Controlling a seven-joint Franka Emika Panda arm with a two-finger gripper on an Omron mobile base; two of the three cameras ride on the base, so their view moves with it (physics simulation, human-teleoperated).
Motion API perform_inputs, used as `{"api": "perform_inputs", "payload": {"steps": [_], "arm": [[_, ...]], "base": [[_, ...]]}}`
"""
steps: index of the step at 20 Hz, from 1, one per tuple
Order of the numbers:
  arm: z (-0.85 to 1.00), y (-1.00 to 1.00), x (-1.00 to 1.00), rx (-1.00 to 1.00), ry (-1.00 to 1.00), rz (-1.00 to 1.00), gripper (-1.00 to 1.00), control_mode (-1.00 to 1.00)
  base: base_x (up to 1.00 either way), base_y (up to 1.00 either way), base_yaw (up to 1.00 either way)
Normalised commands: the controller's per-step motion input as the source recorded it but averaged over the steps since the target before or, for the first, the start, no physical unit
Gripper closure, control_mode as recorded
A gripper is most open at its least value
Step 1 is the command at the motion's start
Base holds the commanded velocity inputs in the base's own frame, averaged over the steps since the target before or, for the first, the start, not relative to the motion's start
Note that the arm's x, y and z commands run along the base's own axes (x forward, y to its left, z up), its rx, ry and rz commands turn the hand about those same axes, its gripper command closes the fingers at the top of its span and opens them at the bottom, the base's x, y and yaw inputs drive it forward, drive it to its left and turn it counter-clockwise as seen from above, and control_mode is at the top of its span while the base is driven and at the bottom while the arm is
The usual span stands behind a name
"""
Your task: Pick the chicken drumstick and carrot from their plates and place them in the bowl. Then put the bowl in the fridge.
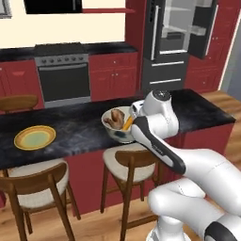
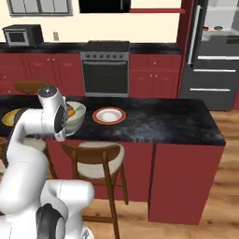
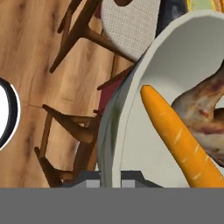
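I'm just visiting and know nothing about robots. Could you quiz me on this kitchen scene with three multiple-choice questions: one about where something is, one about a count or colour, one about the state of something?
1. Where is the carrot?
A. On the yellow plate
B. In the bowl, beside the chicken drumstick
C. On the floor

2. How many flat plates lie on the dark counter?
A. One
B. Two
C. Four

3. What state is the fridge in?
A. Doors open
B. Doors shut
C. Lying on its side

Answers:
1. B: the hand view shows the carrot inside the bowl next to the chicken drumstick.
2. B: a yellow plate lies to one side of the bowl, and a white plate with a red-orange rim to the other.
3. A: the fridge stands with its doors swung out, its pale shelves visible.
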Motion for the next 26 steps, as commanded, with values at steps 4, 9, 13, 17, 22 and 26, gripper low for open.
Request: {"api": "perform_inputs", "payload": {"steps": [4, 9, 13, 17, 22, 26], "arm": [[0.00, 0.00, 0.00, 0.00, 0.00, 0.00, 1.00, 1.00], [0.00, 0.00, 0.00, 0.00, 0.00, 0.00, 1.00, 1.00], [0.00, 0.00, 0.00, 0.00, 0.00, 0.00, 1.00, 1.00], [0.00, 0.00, 0.00, 0.00, 0.00, 0.00, 1.00, 1.00], [0.00, 0.00, 0.00, 0.00, 0.00, 0.00, 1.00, 1.00], [0.00, 0.00, 0.00, 0.00, 0.00, 0.00, 1.00, 1.00]], "base": [[0.01, -0.11, -0.79], [0.01, -0.09, -0.81], [0.04, -0.11, -0.79], [0.33, -0.22, -0.49], [0.45, -0.26, -0.36], [0.53, -0.27, -0.28]]}}
